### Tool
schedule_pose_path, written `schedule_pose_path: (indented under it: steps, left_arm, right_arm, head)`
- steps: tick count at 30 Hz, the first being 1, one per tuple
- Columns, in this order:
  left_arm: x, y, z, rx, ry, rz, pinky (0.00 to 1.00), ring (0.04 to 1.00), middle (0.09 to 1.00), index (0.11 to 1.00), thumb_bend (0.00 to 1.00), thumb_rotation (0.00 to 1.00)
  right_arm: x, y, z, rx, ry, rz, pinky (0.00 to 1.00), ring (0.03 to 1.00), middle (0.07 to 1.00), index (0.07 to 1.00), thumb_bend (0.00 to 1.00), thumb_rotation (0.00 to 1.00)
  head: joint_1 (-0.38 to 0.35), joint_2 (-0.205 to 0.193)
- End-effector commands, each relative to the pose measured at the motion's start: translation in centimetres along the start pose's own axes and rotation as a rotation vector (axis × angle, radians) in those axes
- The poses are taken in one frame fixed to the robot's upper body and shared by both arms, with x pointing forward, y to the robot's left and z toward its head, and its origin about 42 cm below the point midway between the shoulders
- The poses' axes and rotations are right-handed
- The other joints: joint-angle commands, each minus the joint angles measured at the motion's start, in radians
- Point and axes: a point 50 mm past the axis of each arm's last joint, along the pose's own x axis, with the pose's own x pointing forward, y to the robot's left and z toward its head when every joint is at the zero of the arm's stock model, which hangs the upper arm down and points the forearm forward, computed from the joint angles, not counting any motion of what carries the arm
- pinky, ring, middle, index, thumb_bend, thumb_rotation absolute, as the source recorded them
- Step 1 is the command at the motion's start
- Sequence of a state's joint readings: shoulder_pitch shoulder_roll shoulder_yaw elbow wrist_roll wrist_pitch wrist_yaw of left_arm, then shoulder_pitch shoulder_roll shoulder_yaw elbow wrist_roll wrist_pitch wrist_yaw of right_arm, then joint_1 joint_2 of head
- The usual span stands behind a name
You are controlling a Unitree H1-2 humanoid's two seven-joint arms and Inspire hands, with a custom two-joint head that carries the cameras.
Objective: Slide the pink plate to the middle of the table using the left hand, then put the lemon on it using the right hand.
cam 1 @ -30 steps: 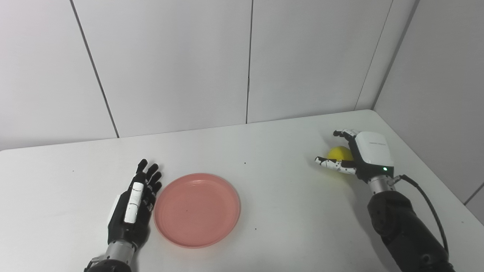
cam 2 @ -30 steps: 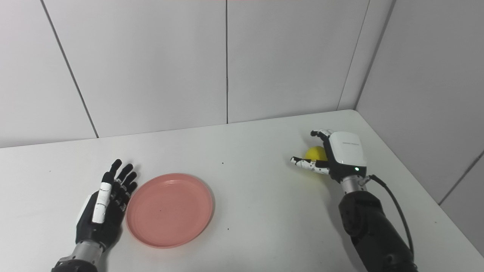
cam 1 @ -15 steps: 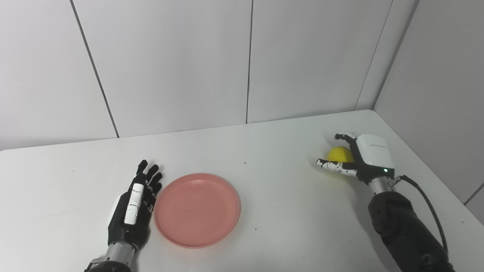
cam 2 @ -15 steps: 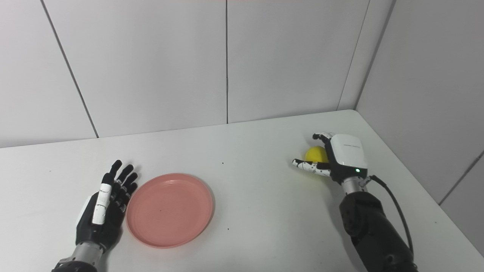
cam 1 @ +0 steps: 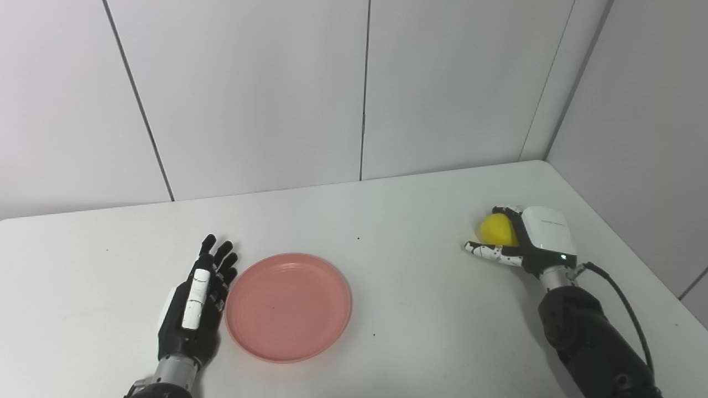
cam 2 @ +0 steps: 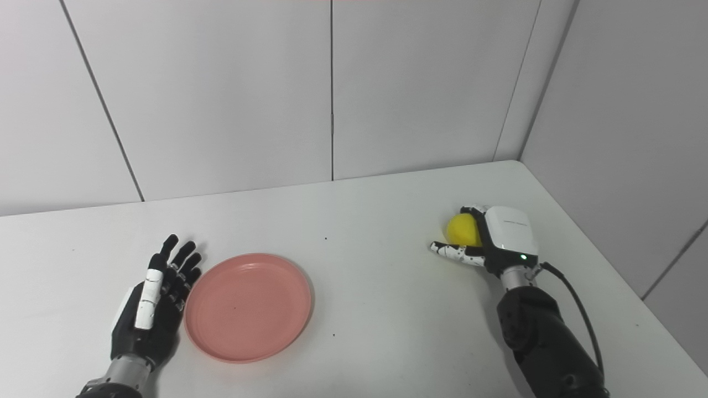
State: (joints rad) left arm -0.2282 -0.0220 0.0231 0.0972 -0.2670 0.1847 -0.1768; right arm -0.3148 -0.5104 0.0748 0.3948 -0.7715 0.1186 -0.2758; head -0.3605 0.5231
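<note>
Fingers (cam 1: 502,209) of the right hand (cam 1: 534,239) curl over the far side of the lemon (cam 1: 497,229), and most of that hand's grip is hidden behind its white back cover, so only the near, left face of the fruit shows. The thumb lies along the underside of the lemon, pointing left. The hand is closed around the lemon; whether the fruit is lifted clear of the tabletop (cam 1: 420,309) or resting on it is hard to make out. The right forearm is cut off by the bottom edge, with a black cable looping beside the wrist.

The pink plate (cam 1: 288,307) sits left of the tabletop's centre with nothing in it, its shallow bowl bare. The lemon is well apart from it, near the right edge of the tabletop. The left hand (cam 1: 193,304) rests on its edge, thumb up and palm facing the plate, just beside the plate's left rim, fingers straight and slightly spread, holding nothing; whether it touches the rim cannot be told. Its wrist runs out of view at the bottom.
</note>
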Motion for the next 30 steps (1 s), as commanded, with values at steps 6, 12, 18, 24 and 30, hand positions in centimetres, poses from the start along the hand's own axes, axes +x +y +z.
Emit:
schedule_pose_path:
  steps: [6, 12, 18, 24, 30]
  left_arm:
    - [-0.95, 0.33, -2.32, -0.024, 0.119, 0.038, 1.00, 0.960, 0.950, 1.000, 0.81, 0.74]
    - [-0.92, 0.28, -2.28, -0.025, 0.117, 0.039, 1.00, 0.957, 0.945, 1.000, 0.81, 0.73]
    - [-0.85, 0.28, -2.29, -0.029, 0.118, 0.037, 1.00, 0.953, 0.946, 1.000, 0.82, 0.72]
    - [-0.83, 0.18, -2.21, -0.025, 0.114, 0.032, 1.00, 0.956, 0.946, 1.000, 0.81, 0.72]
    - [-0.96, 0.14, -2.19, -0.027, 0.118, 0.033, 1.00, 0.955, 0.946, 1.000, 0.82, 0.72]
  right_arm:
    - [1.54, -1.75, 0.37, 0.030, 0.000, -0.067, 0.37, 0.468, 0.597, 0.665, 0.81, 0.71]
    - [1.77, -1.59, 0.17, 0.065, -0.034, -0.105, 0.24, 0.292, 0.376, 0.426, 0.67, 0.64]
    - [1.94, -1.50, -0.11, 0.078, -0.079, -0.130, 0.18, 0.234, 0.307, 0.366, 0.60, 0.63]
    - [2.01, -1.54, -0.09, 0.076, -0.091, -0.132, 0.18, 0.234, 0.310, 0.381, 0.58, 0.63]
    - [1.86, -1.63, -0.07, 0.083, -0.091, -0.120, 0.19, 0.246, 0.321, 0.396, 0.58, 0.64]
  head:
    - [0.002, 0.000]
    - [0.002, 0.000]
    - [0.004, 0.002]
    - [0.004, 0.002]
    - [0.003, 0.005]
